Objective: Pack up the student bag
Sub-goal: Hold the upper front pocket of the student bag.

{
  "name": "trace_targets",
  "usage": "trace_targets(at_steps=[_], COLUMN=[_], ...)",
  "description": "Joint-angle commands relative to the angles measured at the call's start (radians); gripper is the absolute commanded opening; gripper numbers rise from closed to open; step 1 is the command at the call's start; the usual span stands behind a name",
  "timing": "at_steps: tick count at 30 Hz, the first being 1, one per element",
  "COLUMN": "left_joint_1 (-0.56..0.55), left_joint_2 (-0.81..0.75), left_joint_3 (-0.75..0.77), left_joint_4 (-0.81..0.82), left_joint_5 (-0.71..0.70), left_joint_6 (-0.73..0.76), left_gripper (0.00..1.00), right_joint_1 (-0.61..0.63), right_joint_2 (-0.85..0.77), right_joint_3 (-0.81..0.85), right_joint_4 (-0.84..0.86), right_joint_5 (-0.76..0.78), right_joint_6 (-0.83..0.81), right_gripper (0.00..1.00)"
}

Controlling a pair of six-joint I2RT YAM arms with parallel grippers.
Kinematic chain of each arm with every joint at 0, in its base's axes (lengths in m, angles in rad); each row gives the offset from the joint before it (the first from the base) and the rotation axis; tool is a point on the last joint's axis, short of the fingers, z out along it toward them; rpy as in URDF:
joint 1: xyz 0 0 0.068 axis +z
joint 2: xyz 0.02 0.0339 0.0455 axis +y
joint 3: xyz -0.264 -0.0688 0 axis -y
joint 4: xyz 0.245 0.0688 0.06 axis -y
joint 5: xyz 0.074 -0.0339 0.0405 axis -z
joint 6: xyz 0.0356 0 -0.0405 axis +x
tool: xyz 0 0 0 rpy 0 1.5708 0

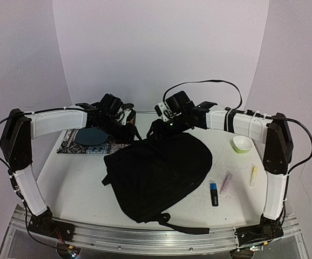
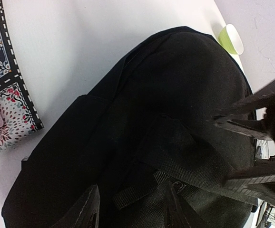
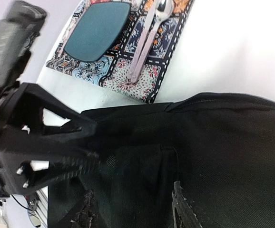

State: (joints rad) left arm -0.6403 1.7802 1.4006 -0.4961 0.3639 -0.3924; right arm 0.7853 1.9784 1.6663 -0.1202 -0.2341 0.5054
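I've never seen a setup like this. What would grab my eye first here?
The large floppy black fabric backpack sprawls across the middle of the white table, by far the biggest thing there. The left pincer and right pincer hang open over its far end, one reaching in from each side. At the far left, a colourful patterned placemat carries a dark teal oval plate.

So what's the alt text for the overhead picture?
A large floppy black fabric backpack lies on a white table, the left claw and right claw at its far end. A patterned placemat holding a dark teal plate lies left; a small green-and-white bowl right.
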Motion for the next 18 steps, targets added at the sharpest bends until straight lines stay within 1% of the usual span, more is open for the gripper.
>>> trace_targets(at_steps=[1, 9, 14, 18], left_joint_1=[0.005, 0.005, 0.005, 0.005], left_joint_2=[0.019, 0.023, 0.016, 0.02], left_joint_3=[0.036, 0.041, 0.045, 0.045], left_joint_4=[0.014, 0.016, 0.024, 0.047], left_joint_5=[0.048, 0.06, 0.073, 0.094], left_joint_6=[-0.002, -0.013, -0.021, -0.04], left_gripper=[0.46, 0.36, 0.29, 0.26], right_joint_1=[-0.011, -0.017, -0.024, -0.029], right_joint_2=[0.059, 0.133, 0.137, 0.14], right_joint_3=[0.069, 0.094, 0.074, 0.07], right_joint_4=[0.016, 0.031, 0.067, 0.091], right_joint_5=[-0.049, -0.072, -0.101, -0.122], right_joint_6=[0.052, 0.077, 0.094, 0.104], right_gripper=[0.52, 0.49, 0.48, 0.47])
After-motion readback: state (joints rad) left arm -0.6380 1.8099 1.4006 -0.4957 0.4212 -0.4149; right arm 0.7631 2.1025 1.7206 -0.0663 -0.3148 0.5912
